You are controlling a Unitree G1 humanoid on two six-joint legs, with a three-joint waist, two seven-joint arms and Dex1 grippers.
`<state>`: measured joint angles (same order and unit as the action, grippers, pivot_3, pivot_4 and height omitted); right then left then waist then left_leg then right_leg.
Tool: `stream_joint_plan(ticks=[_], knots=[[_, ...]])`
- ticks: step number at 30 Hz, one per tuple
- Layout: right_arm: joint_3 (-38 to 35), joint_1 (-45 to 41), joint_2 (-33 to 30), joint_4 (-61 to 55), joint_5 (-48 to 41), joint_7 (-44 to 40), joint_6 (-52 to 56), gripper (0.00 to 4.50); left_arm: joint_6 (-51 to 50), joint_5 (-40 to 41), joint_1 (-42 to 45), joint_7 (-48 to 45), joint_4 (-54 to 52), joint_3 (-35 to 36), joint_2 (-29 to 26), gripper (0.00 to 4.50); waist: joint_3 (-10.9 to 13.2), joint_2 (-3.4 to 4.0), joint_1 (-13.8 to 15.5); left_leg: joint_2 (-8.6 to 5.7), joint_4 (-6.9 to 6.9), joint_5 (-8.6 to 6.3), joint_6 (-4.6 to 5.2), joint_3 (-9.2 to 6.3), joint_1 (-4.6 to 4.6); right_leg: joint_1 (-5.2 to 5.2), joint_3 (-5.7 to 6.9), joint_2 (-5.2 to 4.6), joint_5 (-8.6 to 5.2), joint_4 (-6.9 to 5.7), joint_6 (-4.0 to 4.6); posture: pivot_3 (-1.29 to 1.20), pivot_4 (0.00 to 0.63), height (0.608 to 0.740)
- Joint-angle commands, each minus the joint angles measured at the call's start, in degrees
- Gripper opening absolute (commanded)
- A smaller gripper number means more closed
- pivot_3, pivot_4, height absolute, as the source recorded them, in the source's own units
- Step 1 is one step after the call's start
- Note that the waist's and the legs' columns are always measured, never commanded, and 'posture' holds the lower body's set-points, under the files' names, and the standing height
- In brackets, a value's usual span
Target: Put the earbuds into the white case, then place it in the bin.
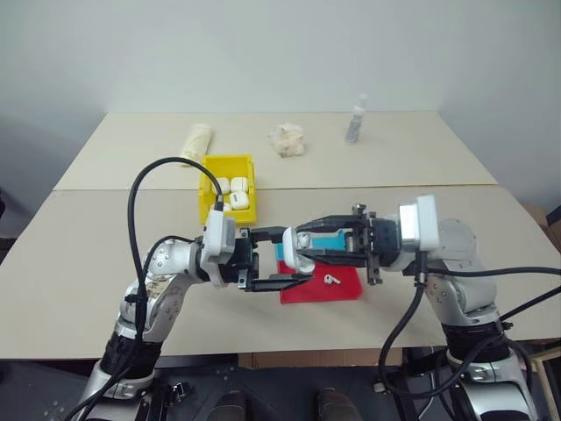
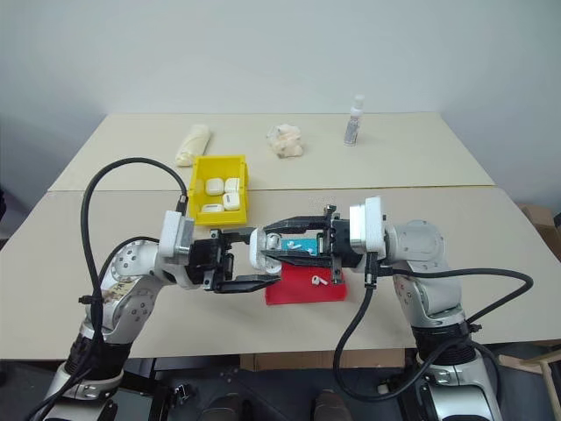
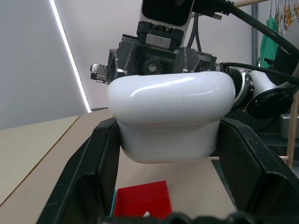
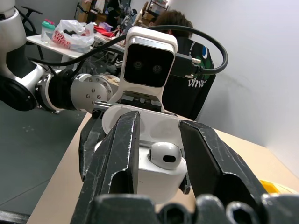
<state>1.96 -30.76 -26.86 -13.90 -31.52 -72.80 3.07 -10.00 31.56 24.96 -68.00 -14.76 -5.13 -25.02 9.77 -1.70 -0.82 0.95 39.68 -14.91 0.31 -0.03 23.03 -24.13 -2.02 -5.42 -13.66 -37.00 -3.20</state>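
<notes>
Head views: the left gripper (image 1: 279, 260) was clamped on the white case (image 1: 302, 248), held above the table (image 1: 88, 263) between the two arms. The right gripper (image 1: 307, 245) reached in from the opposite side, its fingers parted at the open front of the case; whether they touched it could not be told. One earbud (image 1: 330, 280) lay loose on the red tray (image 1: 346, 288). A blue tray (image 1: 330, 242) showed partly behind the grippers. The yellow bin (image 1: 213, 168) stood further back, holding several closed white cases.

Left wrist view: the case (image 3: 170, 119) sat gripped between the black fingers (image 3: 88, 182), its closed underside facing the camera. The red tray (image 3: 142, 203) lay below.

Right wrist view: the lid of the case (image 4: 156, 161) stood open, with one earbud (image 4: 164, 155) seated in its socket. The right fingers (image 4: 119, 156) flanked the earbud, parted.

Assessment: the task appeared about halfway done. One earbud was in; the second was still to be put in. Closing the lid and placing the case in the bin were outstanding.
</notes>
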Motion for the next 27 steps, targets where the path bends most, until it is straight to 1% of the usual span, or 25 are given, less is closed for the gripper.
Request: stream_joint_plan(ticks=[1,3,5,8,11,14,17,21,24,27], knots=[[-0.42,-0.58,-1.21,-0.36,0.06,-0.43,-1.30,1.87,1.90,-0.59,0.77,0.44,-0.32,0.49,-0.21,2.80,0.00,0.00,0.00,0.00,0.00,0.00,0.00,0.00,0.00,0.00,0.00,0.00,0.00,0.00,0.00,0.00,0.150,0.740],[-1.37,-1.45,-1.83,-0.19,-0.66,-0.13,-0.82,1.87,2.90,-1.97,-0.16,0.15,0.47,0.52,-0.99,2.80,0.00,0.00,-0.04,0.00,0.00,0.00,0.00,0.00,0.00,0.00,0.00,0.00,0.00,0.00,0.00,0.00,0.150,0.740],[-2.84,-3.88,-3.78,0.50,-1.75,1.30,2.59,1.87,3.43,-3.58,-1.83,0.00,0.58,0.99,-3.03,2.80,0.00,0.00,-0.17,0.00,0.00,0.00,0.00,0.01,-0.01,0.00,0.00,0.00,0.00,0.00,0.00,0.00,0.150,0.740],[-1.80,-9.77,-10.14,3.96,1.49,1.17,8.41,1.87,5.62,-5.23,-6.23,-0.40,0.57,3.53,-7.11,2.80,0.03,0.06,-0.39,0.02,-0.04,0.00,0.00,0.01,-0.08,-0.05,-0.14,0.01,0.00,-0.04,0.01,0.00,0.150,0.740],[4.87,-17.71,-15.91,10.30,8.27,-1.71,14.39,1.87,5.05,-4.79,-9.90,1.45,-0.53,6.95,-10.23,2.80,0.04,0.07,-0.28,0.06,-0.09,0.00,0.01,0.03,-0.08,-0.07,-0.10,0.04,-0.02,-0.01,0.03,0.00,0.150,0.740],[13.53,-25.60,-17.03,17.61,17.65,-4.35,15.80,1.87,5.00,-4.93,-12.61,2.77,-1.69,8.76,-11.89,2.80,0.04,0.07,-0.36,0.08,-0.08,-0.01,0.01,0.13,-0.11,-0.06,-0.10,0.04,-0.03,0.00,0.05,0.00,0.150,0.740],[21.96,-32.67,-14.83,25.78,27.06,-6.83,13.09,1.87,4.91,-5.17,-15.24,4.07,-3.22,9.33,-12.47,2.80,0.04,0.07,-0.40,0.07,-0.09,-0.01,0.01,0.18,-0.07,-0.10,-0.12,0.03,-0.03,0.01,0.05,0.00,0.150,0.740],[30.37,-39.81,-8.98,37.18,37.39,-7.36,6.93,1.87,5.25,-5.91,-17.53,6.18,-5.02,8.63,-11.76,2.80,0.05,0.08,-0.41,0.07,-0.10,-0.01,0.02,0.19,0.07,-0.24,-0.11,0.03,-0.03,0.01,0.05,0.00,0.150,0.740],[33.35,-43.02,-4.50,45.01,42.25,-6.10,0.98,1.87,5.39,-6.86,-18.12,8.10,-5.76,7.94,-10.83,2.80,0.05,0.08,-0.38,0.06,-0.09,-0.01,0.01,0.19,0.07,-0.25,-0.10,0.02,-0.02,-0.02,0.06,0.00,0.150,0.740],[35.09,-44.93,-1.15,51.42,45.51,-6.17,-4.45,1.87,5.64,-7.15,-19.79,8.05,-6.72,8.17,-11.38,2.80,0.05,0.09,-0.23,0.06,-0.09,0.00,0.00,0.18,0.09,-0.25,-0.08,0.01,-0.02,-0.03,0.06,0.00,0.150,0.740]])
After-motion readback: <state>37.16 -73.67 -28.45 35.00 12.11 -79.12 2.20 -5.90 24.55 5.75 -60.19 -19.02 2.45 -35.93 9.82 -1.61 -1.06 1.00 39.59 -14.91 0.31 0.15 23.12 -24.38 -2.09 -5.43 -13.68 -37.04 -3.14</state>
